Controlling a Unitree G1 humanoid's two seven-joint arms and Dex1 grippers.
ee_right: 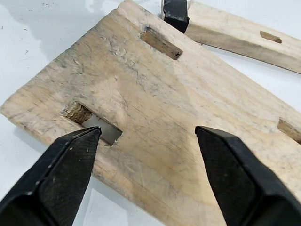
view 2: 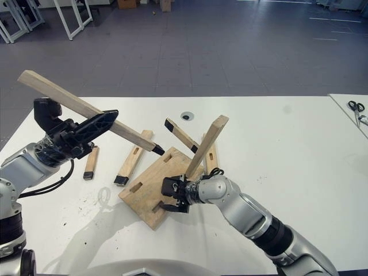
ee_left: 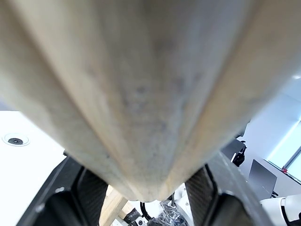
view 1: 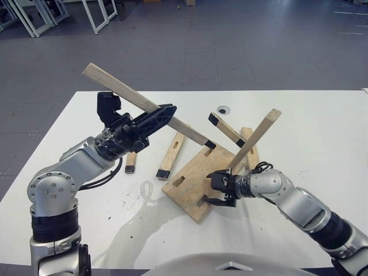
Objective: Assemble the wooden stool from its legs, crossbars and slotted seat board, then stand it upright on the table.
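Your left gripper (view 1: 167, 112) hangs above the worktop (view 1: 322, 132), at about 10 o'clock from the seat board (view 1: 192, 175). Its jaws are clamped on a long leg (view 1: 118, 86). That leg slopes down toward 4 o'clock, and its black-capped end sits just at the board's far corner; you cannot tell whether it touches.

The seat board lies flat near the middle of the worktop, slots facing up. Your right gripper (ee_right: 146, 132) hovers over the board's 4 o'clock side with its jaws apart, one finger (ee_right: 56, 179) next to an open slot and nothing between them.

A second leg (view 1: 257, 137) rises from the board beside that wrist, tilted toward 1 o'clock.

A black-capped piece (view 1: 226, 129) juts from the tilted leg, off the worktop, at the board's 1 o'clock, and another piece (view 1: 250, 150) lies just behind the tilted leg. Two loose pieces lie flat on the worktop: one (view 1: 171, 154) at 11 o'clock from the board, and a shorter one (view 1: 131, 162) at 9 o'clock under your left arm.
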